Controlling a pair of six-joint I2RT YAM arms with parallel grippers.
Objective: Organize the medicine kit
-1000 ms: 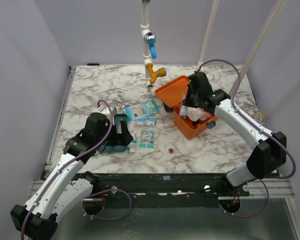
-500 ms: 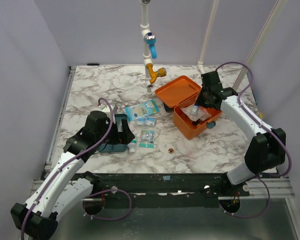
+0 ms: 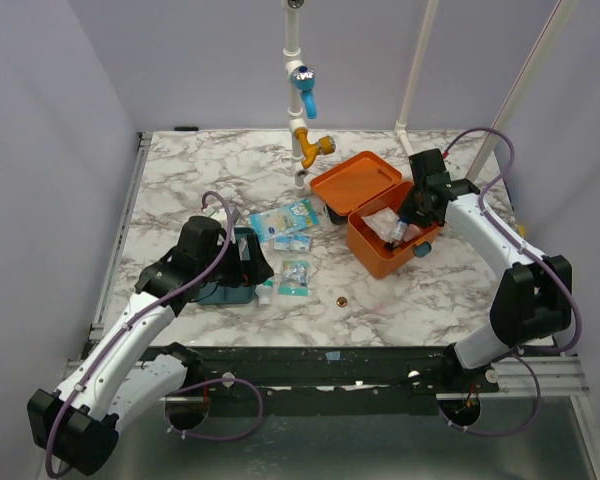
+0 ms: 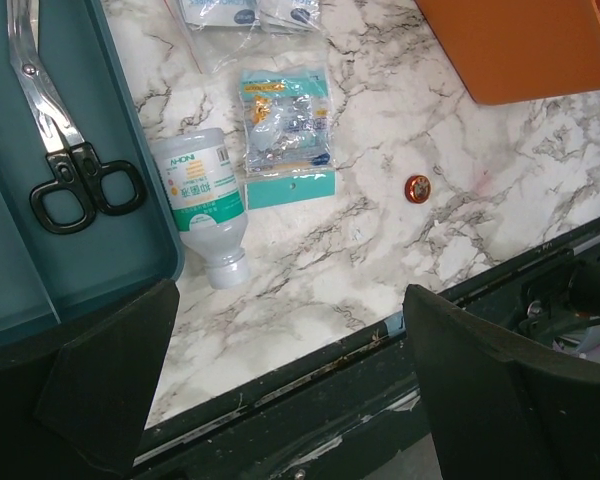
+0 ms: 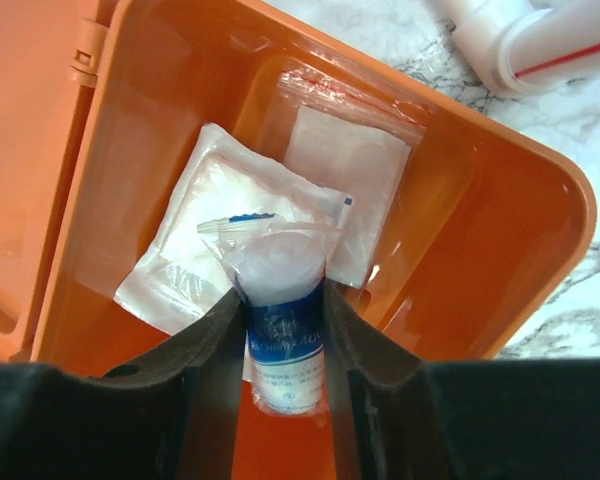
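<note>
Orange medicine kit [image 5: 500,200] sat open on the bench's [image 3: 180,170] right side, directly under the right tool [image 5: 280,305], which pinched a blue-labelled roll [image 5: 280,265], long axis along its fingers [image 5: 215,340]; left tool [image 4: 290,295] hung wide open, well apart by the teal tray [image 4: 110,100].

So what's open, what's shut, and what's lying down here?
Orange plastic medicine kit box: lid open.
Blue-labelled roll in clear wrap: between the right gripper's fingers, over the box.
Right gripper: around the roll; grip unclear.
Left gripper: open, empty.
Steel scissors with black handles: closed, flat in the teal tray.
White plastic bottle: capped, lying on its side beside the tray.
</note>
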